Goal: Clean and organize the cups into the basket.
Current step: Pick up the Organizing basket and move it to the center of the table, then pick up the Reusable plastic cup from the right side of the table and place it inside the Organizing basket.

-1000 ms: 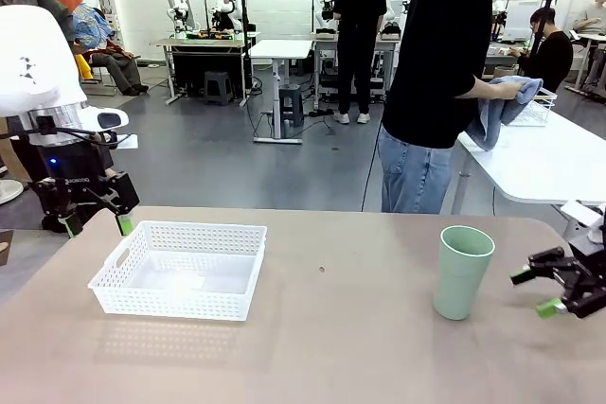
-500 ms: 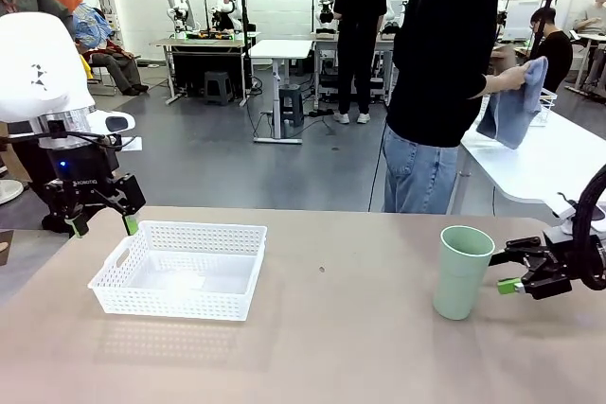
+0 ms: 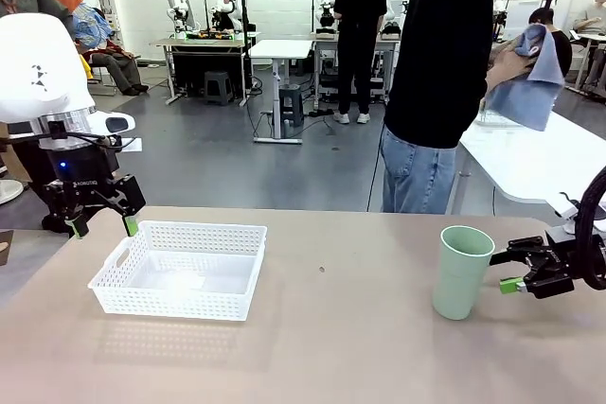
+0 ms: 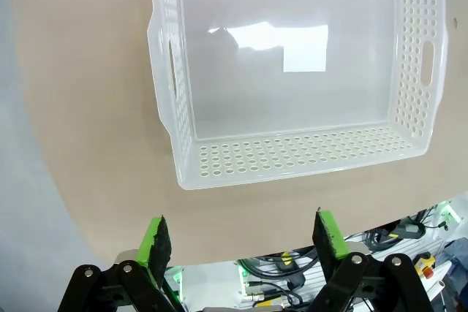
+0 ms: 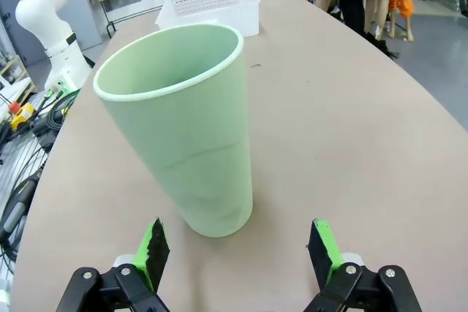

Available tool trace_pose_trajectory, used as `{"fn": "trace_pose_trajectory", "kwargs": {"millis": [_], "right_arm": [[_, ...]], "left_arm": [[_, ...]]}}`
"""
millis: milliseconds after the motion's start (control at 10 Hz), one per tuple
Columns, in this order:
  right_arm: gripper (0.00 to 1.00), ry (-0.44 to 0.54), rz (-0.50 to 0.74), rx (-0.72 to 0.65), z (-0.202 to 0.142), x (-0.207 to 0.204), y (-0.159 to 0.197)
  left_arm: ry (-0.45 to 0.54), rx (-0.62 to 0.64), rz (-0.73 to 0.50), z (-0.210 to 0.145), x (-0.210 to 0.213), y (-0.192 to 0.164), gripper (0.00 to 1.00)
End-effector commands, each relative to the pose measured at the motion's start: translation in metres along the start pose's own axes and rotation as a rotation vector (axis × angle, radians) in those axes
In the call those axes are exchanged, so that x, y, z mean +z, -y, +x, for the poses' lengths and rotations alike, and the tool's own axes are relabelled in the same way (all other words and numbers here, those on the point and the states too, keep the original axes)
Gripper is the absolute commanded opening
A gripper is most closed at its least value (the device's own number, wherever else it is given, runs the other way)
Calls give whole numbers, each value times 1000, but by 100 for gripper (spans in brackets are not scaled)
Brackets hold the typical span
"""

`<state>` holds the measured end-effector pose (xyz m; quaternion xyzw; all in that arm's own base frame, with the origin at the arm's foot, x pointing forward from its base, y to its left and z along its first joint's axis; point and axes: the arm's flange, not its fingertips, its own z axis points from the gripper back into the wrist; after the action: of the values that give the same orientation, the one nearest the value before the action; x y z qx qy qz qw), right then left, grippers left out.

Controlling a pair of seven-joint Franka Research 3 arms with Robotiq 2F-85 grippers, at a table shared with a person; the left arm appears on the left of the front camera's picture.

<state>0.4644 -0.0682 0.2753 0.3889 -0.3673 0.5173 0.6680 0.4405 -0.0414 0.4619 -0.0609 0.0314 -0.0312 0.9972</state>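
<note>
A pale mint green cup (image 3: 462, 270) stands upright on the right half of the brown table. My right gripper (image 3: 511, 270) hangs open just to its right, level with the cup's upper half, fingers pointing at it. In the right wrist view the cup (image 5: 183, 140) rises close ahead between the two green-padded fingertips (image 5: 156, 248), untouched. The white perforated basket (image 3: 182, 269) sits on the left half, empty. My left gripper (image 3: 98, 224) hovers open above the table in front of the basket's near side, toward its left. From the left wrist the basket (image 4: 295, 155) lies below and ahead of the open gripper (image 4: 239, 236).
A person in a black shirt and jeans stands behind the table's far edge at right, holding a blue cloth (image 3: 525, 82) over a white side table (image 3: 530, 163). Bare tabletop (image 3: 350, 309) stretches between basket and cup.
My right gripper swung in from the table's right edge to just beside the cup. The left gripper stayed about where it was. The person lifted the blue cloth higher.
</note>
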Motion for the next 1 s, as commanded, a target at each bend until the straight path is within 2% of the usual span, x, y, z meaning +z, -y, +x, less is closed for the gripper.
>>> {"fn": "trace_pose_trajectory", "kwargs": {"millis": [0,100,300,900], "right_arm": [[100,0,1,0,0,0,0],[100,23,47,55,1,-5,-2],[100,39,65,69,5,-16,-1],[100,78,139,122,15,-36,-13]], "left_arm": [[1,0,0,0,0,0,100],[-45,-22,-19,4,-6,-9,100],[-40,70,-44,8,-12,-26,100],[-104,130,-89,25,-29,-45,100]]}}
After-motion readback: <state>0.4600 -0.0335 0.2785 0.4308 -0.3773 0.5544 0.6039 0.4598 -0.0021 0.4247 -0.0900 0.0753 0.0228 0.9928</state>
